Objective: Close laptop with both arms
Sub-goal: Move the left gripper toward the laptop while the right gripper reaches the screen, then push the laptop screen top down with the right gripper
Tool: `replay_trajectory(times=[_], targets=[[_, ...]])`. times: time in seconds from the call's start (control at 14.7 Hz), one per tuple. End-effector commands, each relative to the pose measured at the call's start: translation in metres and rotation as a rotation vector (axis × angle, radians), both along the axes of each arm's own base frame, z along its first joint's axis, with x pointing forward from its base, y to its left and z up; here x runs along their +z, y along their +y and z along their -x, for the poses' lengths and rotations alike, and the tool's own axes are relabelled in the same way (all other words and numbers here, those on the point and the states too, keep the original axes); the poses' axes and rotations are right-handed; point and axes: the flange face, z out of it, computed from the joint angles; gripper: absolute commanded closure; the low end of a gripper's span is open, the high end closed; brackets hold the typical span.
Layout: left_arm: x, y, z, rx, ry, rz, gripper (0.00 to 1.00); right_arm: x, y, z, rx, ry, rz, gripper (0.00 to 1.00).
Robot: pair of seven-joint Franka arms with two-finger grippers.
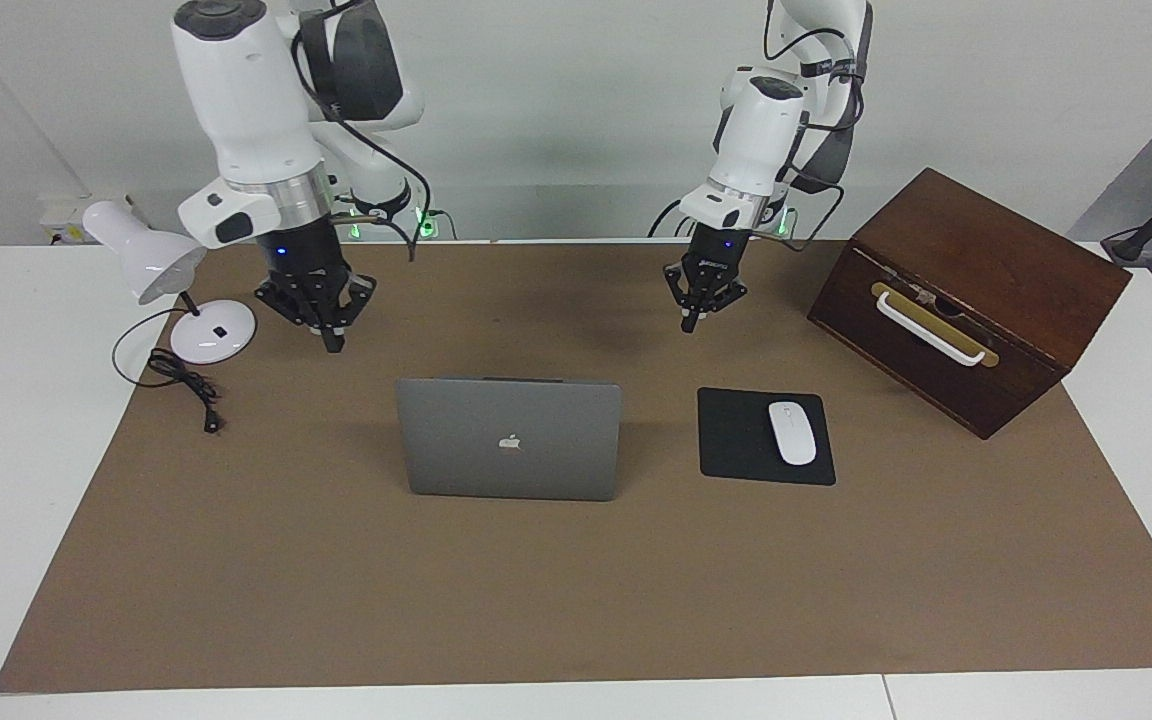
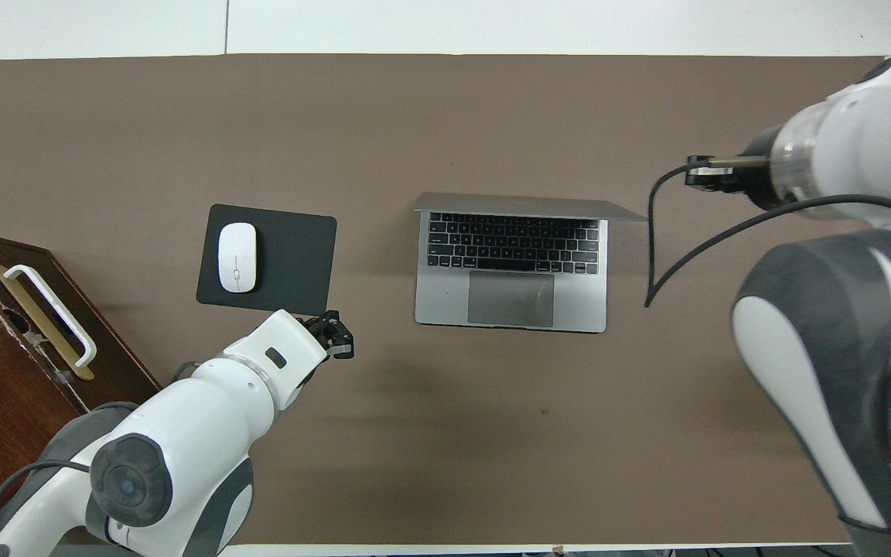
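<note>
The silver-grey laptop [image 1: 511, 440] stands open in the middle of the brown mat. Its lid is upright, with the apple logo facing away from the robots. The overhead view shows its keyboard and trackpad [image 2: 511, 267]. My left gripper [image 1: 691, 318] hangs shut and empty above the mat, over a spot by the mouse pad's corner nearest the robots [image 2: 335, 342], apart from the laptop. My right gripper [image 1: 332, 338] hangs shut and empty above the mat, off the laptop's side toward the right arm's end [image 2: 699, 172]. Neither gripper touches the laptop.
A black mouse pad [image 1: 731, 440] with a white mouse [image 1: 792, 432] lies beside the laptop toward the left arm's end. A dark wooden box with a white handle [image 1: 966, 290] stands at that end. A white desk lamp [image 1: 151, 260] and its cord are at the right arm's end.
</note>
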Motion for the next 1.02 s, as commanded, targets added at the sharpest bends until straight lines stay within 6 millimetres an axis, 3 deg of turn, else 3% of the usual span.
replay_trajectory(times=[0.0, 0.14, 0.27, 0.41, 0.95], targets=[[-0.027, -0.014, 0.001, -0.003, -0.014, 0.023, 1.0, -0.007, 0.068, 0.006, -0.035, -0.029, 0.021, 1.0], [-0.038, -0.024, 0.002, -0.018, -0.026, 0.029, 1.0, -0.006, 0.108, 0.012, -0.067, -0.035, 0.013, 1.0], [-0.047, -0.032, 0.003, -0.027, -0.043, 0.039, 1.0, -0.012, 0.15, 0.03, -0.07, -0.03, 0.012, 1.0], [-0.047, -0.036, 0.003, -0.025, -0.059, 0.053, 1.0, -0.02, 0.166, 0.042, -0.051, -0.008, 0.036, 1.0], [-0.068, -0.06, 0.007, -0.063, -0.123, 0.089, 1.0, -0.027, 0.133, 0.014, -0.105, -0.04, 0.026, 1.0]])
